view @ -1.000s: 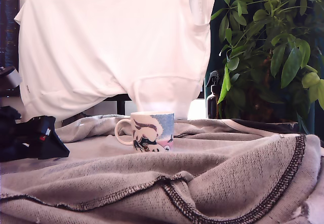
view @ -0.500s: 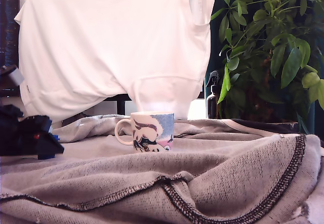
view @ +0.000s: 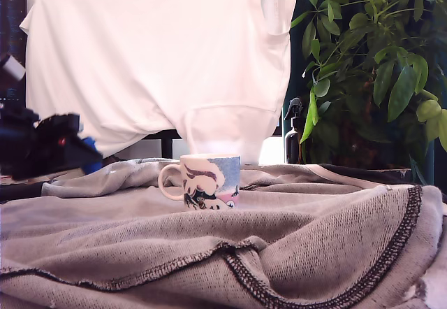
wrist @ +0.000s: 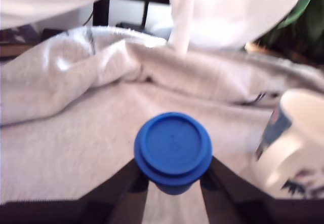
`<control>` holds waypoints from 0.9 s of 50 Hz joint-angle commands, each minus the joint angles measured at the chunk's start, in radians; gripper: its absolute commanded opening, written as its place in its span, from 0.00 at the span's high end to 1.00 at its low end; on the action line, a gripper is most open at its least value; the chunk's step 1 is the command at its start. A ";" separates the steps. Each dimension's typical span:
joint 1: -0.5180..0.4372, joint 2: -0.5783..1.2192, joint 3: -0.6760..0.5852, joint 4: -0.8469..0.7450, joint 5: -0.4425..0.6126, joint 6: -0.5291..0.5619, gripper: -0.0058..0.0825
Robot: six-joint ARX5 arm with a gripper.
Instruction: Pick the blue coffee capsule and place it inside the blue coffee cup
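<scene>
Pinching the blue coffee capsule (wrist: 173,150) between the gripper (wrist: 172,183) jaws, raised off the grey cloth (view: 279,239) beside the blue coffee cup (view: 207,181); apparently a narrow grip, so could slip or clip the rim.

A rumpled grey blanket (view: 293,246) covers the surface. Behind it hangs a white cloth (view: 160,57); a dark spray bottle (view: 294,133) stands beside a leafy plant (view: 377,57).

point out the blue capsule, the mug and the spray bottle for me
blue coffee capsule (wrist: 173,145), wrist view, on its round flat top.
mug (view: 209,181), exterior view, on its printed side.
spray bottle (view: 293,138), exterior view, on its dark body.
</scene>
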 commanded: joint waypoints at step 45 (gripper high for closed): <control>-0.334 0.010 0.291 -0.229 -0.039 0.056 0.81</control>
